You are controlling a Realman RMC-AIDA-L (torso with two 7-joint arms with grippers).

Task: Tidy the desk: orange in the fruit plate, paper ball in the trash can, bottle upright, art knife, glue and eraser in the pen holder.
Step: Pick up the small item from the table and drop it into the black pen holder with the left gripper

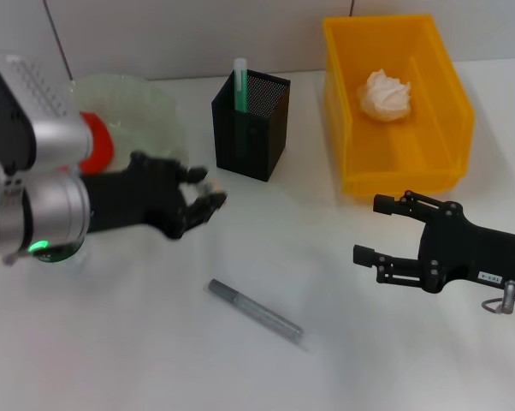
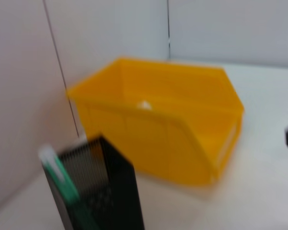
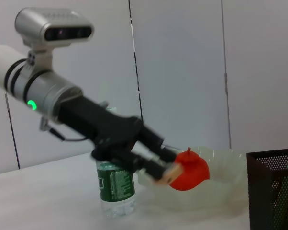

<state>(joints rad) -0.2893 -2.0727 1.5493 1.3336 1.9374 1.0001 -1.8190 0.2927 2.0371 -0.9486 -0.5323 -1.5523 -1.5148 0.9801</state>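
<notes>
Crumpled white paper ball (image 1: 385, 95) inside rectangular yellow plastic trash can (image 1: 352, 128), far right. Lumpy red-orange orange (image 3: 189, 170) in scalloped pale green glass fruit plate (image 3: 220, 184), far left. Left hand (image 3: 165, 168) pinching small tan eraser (image 3: 169, 173). Right hand (image 1: 370, 231) spread, empty, above white counter (image 1: 155, 360).

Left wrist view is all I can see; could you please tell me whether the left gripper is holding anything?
Observer: Yes, the left gripper pinches the eraser, left of the pen holder.
Operator: Is the bottle upright?
Observer: Yes, the bottle stands upright beside the fruit plate.
Operator: And the art knife?
Observer: The art knife lies on the table, left of the open right gripper.
</notes>
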